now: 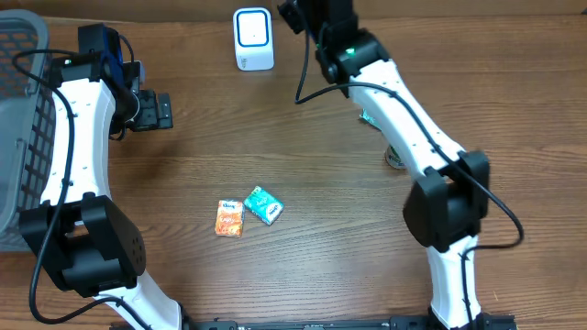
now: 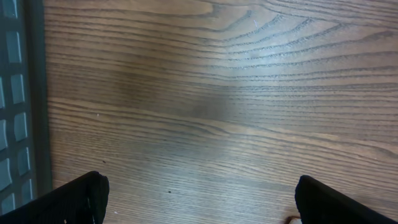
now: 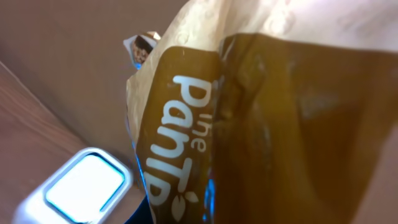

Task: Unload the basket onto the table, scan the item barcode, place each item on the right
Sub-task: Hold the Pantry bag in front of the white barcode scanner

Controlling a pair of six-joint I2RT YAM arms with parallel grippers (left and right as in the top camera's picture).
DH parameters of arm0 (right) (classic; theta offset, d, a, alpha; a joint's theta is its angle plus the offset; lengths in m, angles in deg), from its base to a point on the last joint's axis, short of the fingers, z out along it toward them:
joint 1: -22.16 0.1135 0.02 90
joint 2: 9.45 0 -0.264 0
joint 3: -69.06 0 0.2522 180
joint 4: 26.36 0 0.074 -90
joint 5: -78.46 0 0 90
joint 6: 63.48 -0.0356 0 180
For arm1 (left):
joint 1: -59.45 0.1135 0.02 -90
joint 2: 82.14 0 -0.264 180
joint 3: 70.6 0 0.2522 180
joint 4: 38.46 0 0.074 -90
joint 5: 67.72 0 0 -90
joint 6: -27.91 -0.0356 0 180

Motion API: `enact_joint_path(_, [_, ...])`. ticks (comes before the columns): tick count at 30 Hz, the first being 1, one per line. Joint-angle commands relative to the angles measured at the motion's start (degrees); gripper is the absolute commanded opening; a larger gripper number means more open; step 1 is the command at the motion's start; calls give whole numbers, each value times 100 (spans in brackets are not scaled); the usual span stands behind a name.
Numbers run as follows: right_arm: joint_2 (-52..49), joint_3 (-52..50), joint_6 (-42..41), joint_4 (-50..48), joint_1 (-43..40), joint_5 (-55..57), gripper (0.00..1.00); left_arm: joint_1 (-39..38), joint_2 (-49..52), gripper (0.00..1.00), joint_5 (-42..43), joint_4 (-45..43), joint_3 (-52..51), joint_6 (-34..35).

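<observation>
While near the scanner [image 3: 87, 186], brown pouch [image 3: 280, 118] between right fingers [image 1: 292, 16].

From my overhead feed I see a brown wood-grain tabletop [image 1: 303, 192]. At its far left edge sits a grey mesh basket [image 1: 20, 110], and its grid wall also shows at the left edge of the left wrist feed. Near the middle lie an orange packet [image 1: 229, 218] and a teal packet [image 1: 262, 204], just beside each other, perhaps touching at a corner. To the right, a small round thing [image 1: 394, 159] is mostly covered; I can't tell what it is.
</observation>
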Motion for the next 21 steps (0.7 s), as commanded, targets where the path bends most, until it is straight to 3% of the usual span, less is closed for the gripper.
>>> enact_joint_path(1, [-369,28,1838,-400,175,173,9,22,-55,100,-24,11,101,-70])
enact_joint_path(7, [-745,26,2785,-791,398,186,8,22,-55,100,-26,11,98,-70])
enact_joint_path(21, [-839,26,2798,-1062,490,214,5,22,-55,100,-26,11,98,-70])
